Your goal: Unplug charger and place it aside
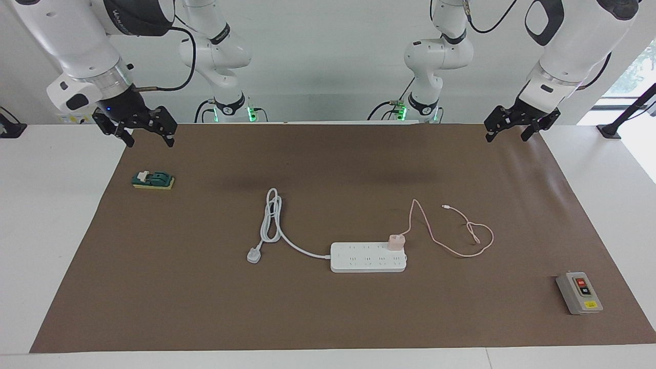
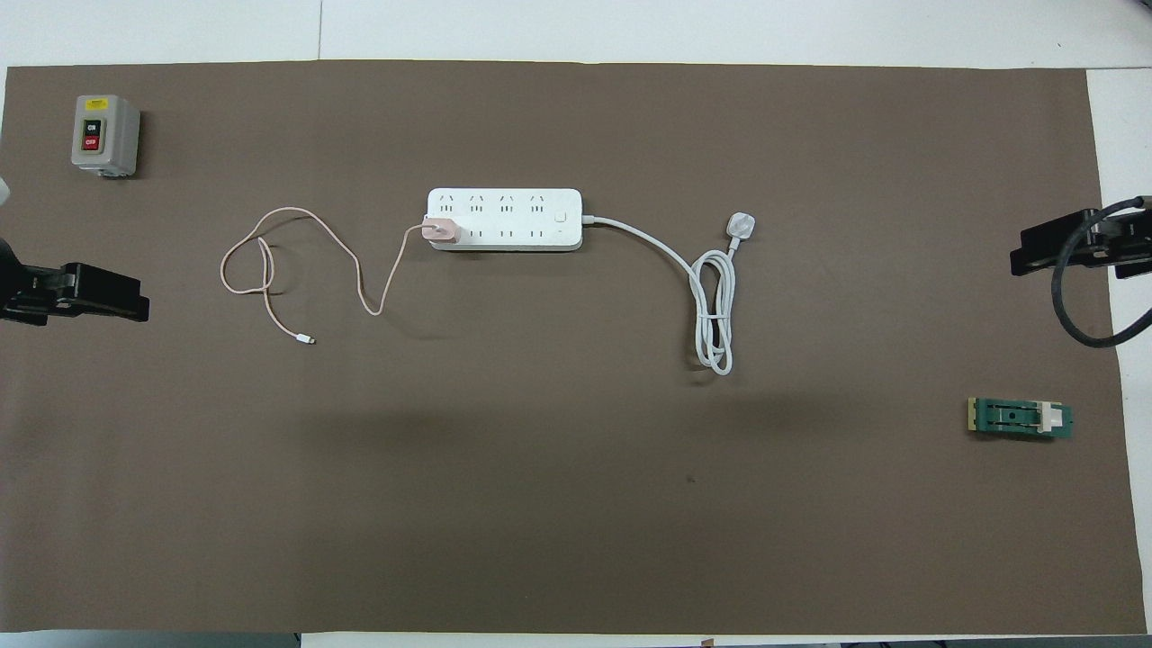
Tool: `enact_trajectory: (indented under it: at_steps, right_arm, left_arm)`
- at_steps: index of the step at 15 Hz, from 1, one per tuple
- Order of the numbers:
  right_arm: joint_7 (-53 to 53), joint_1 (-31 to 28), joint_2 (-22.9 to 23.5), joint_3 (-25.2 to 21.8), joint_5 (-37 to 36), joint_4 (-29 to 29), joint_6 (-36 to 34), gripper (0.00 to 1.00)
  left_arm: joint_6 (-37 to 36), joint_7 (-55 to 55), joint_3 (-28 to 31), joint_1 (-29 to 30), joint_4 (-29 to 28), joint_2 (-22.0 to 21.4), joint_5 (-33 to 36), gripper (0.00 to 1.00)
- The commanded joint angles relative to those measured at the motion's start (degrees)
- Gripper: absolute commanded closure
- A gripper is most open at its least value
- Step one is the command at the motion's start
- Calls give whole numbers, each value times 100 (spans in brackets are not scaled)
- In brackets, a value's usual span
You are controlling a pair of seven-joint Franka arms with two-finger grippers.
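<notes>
On the brown mat covering the white tabletop [image 1: 56,230], a small green switch block on a yellow base [image 1: 153,180] is seen toward the right arm's end, near the robots. The right gripper [image 1: 146,134] is held in the air above the mat's edge, its fingers spread apart and holding nothing; in the overhead view only part of it [image 2: 1071,249] is shown, cut off by the frame. A thick white cord with a white three-pin plug [image 1: 254,254] is laid in a folded loop beside the long white multi-socket power strip [image 1: 368,257]. The small pale pink cube-shaped charger [image 1: 396,242] is seated in a socket at the strip's end toward the left arm, on the row nearer to the robots. Its thin pink cable [image 1: 461,233] is trailed in loose curls toward the left arm's end. A grey box with red and black buttons [image 1: 579,292] is set farther out. The left gripper [image 1: 521,128] waits spread and empty above the mat's side edge.
</notes>
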Motion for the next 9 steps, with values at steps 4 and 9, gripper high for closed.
enact_trajectory:
  at_steps: [4, 9]
  right_arm:
    - [-51, -29, -67, 27, -173, -107, 41, 0]
    - [-51, -11, -67, 27, -147, -116, 164, 0]
  left_arm:
    - [-53, -56, 28, -8, -28, -39, -43, 0]
    - [-114, -291, 20, -34, -63, -66, -43, 0]
